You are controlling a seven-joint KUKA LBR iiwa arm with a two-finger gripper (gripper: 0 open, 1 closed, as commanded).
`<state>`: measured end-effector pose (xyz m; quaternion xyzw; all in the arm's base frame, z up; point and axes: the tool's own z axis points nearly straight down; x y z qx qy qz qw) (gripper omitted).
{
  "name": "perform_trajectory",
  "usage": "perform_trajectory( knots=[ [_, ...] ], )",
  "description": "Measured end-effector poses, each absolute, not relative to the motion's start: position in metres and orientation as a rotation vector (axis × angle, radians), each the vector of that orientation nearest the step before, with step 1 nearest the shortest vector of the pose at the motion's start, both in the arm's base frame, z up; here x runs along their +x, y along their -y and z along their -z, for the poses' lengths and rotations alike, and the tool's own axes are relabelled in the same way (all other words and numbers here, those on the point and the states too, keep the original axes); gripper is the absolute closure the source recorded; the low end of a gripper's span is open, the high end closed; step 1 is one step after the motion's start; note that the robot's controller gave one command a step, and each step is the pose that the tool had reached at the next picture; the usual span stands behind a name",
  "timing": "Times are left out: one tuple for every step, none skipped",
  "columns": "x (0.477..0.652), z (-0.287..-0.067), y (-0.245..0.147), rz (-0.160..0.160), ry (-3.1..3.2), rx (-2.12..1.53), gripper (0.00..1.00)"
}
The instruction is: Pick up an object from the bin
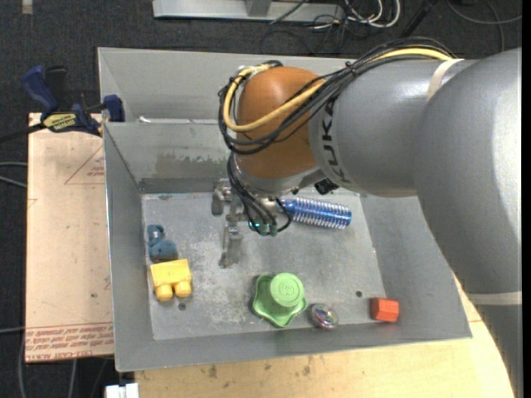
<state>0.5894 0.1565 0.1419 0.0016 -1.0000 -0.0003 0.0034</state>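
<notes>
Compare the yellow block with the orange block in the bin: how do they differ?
The yellow block looks larger than the orange block. The yellow block has two round knobs on its front edge; the orange block is a plain cube. The yellow block lies by the left wall, the orange block near the right front corner. Both rest on the bin floor.

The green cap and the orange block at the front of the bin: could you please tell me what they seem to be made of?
Green cap: probably moulded plastic, smooth with a slight sheen and a scalloped edge. Orange block: matte, uniform colour; plastic or painted wood, I cannot tell which.
</notes>
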Motion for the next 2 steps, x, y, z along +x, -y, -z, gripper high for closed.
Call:
perform_trajectory(
  knots=[
    [0.569,-0.129,-0.205,0.004,3.138,-0.094,0.0],
    [0.56,-0.124,-0.237,0.003,3.141,0.055,0.0]
  ],
)
